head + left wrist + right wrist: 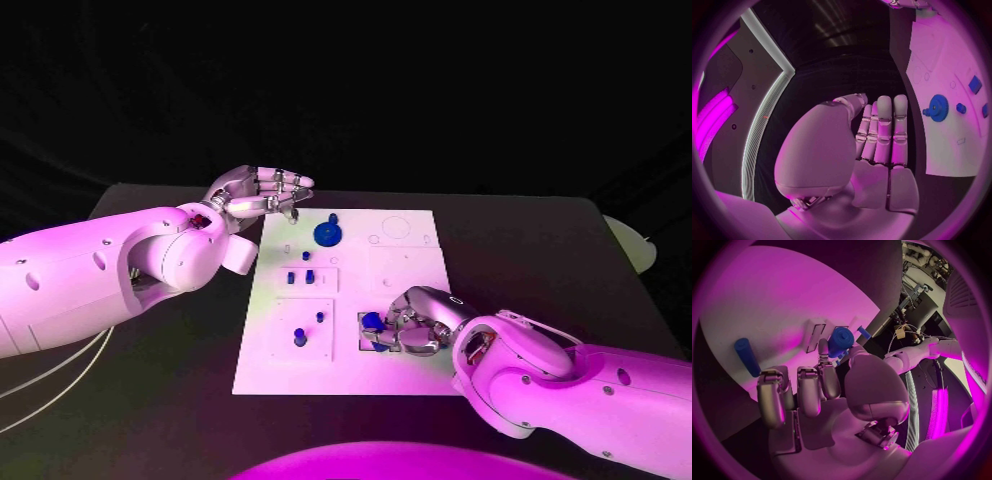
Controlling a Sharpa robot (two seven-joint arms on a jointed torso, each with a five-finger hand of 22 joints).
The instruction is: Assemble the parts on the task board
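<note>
1. The task board (389,300) lies in the middle of the black desk (548,250), its long sides running from near to far.
2. The right robot hand (411,322) rests over the near right part of the board, fingers curled down at a small square recess.
3. In the right wrist view this robot hand (826,400) pinches a short blue cylinder (841,341) between thumb and a fingertip, holding it just above the white plate; the other fingers bend beside it.
4. A blue peg (747,356) lies flat on the board near those fingers, not touching them.
5. The left robot hand (260,192) hovers off the far left corner of the board, above the desk, holding nothing, its fingers loosely curved and apart.
6. In the left wrist view its fingers (882,130) stand straight and side by side, the thumb bent across the palm, nothing between them.
7. A blue gear (329,234) sits on the far part of the board, just right of the left robot hand.
8. Several small blue pieces (302,277) stand in the middle left compartments, and two more sit in the near left square.
</note>
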